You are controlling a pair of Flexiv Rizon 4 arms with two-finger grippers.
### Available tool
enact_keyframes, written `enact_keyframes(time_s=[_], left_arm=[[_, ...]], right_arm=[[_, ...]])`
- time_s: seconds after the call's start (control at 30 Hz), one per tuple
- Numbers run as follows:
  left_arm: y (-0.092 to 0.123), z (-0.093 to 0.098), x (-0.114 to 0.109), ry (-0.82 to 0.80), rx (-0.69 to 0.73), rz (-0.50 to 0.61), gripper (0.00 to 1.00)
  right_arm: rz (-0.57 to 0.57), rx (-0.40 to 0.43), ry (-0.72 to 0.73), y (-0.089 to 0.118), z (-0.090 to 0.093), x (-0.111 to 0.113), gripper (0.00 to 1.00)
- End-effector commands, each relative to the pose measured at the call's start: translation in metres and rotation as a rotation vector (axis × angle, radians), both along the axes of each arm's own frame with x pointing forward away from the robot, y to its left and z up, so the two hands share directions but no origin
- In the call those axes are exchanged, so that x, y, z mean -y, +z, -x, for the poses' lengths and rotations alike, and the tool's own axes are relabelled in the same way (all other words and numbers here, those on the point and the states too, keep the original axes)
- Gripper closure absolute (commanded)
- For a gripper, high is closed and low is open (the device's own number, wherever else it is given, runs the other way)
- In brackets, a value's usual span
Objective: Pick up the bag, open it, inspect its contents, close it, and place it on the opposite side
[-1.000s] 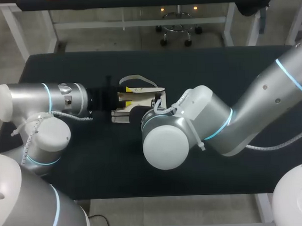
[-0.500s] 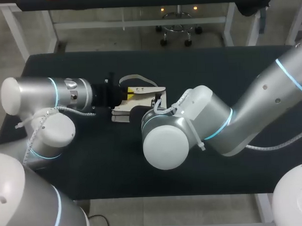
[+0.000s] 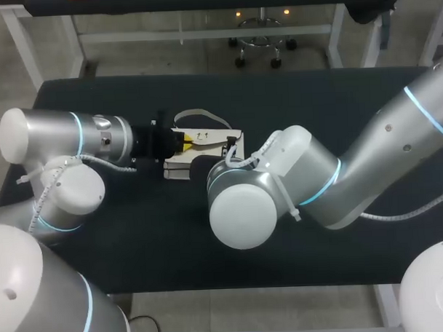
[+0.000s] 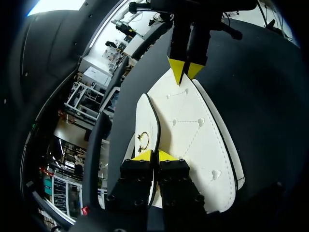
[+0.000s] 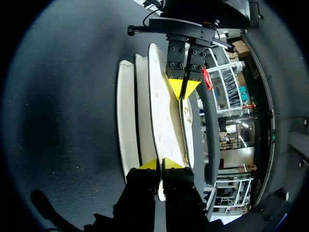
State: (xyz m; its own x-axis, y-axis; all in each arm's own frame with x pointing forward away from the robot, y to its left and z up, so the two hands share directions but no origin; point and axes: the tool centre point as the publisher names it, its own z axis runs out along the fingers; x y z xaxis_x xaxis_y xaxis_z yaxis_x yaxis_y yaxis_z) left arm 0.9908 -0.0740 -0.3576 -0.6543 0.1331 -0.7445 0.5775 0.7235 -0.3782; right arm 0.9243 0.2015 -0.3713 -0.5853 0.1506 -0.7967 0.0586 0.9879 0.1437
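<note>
The white bag (image 3: 210, 141) sits just left of the frame's middle, over the dark surface (image 3: 314, 97). The left tool (image 4: 154, 155) and the right tool (image 5: 159, 164) each clamp it from opposite ends. Uneven pulling could slip its thin edge free.

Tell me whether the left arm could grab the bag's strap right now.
Probably not: the left claw is shut on the bag's flap, though the strap lies free close beside it.

A dark tabletop (image 3: 335, 96) carries a single white bag (image 3: 206, 134), which rests between the left tool (image 4: 154, 155) at one end and the right tool (image 5: 159, 164) at the other.
</note>
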Motion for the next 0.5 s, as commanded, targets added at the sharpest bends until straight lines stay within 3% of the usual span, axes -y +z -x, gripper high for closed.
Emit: enact_keyframes(time_s=[0.03,0.33,0.37,0.4,0.5], left_arm=[[-0.004,-0.002,-0.001,0.005,-0.016,0.012,1.0],[0.004,0.005,0.019,-0.046,0.009,0.028,1.0],[0.005,0.004,0.018,-0.042,0.014,0.028,0.84],[0.005,0.002,0.018,-0.038,0.017,0.027,0.76],[0.007,-0.002,0.017,-0.027,0.022,0.023,0.62]], right_arm=[[-0.009,0.023,0.009,-0.005,0.002,0.003,1.0],[-0.009,0.023,0.009,-0.005,0.002,0.003,1.0],[-0.009,0.023,0.009,-0.005,0.002,0.003,1.0],[-0.009,0.023,0.009,-0.005,0.002,0.003,1.0],[-0.009,0.023,0.009,-0.005,0.002,0.003,1.0]])
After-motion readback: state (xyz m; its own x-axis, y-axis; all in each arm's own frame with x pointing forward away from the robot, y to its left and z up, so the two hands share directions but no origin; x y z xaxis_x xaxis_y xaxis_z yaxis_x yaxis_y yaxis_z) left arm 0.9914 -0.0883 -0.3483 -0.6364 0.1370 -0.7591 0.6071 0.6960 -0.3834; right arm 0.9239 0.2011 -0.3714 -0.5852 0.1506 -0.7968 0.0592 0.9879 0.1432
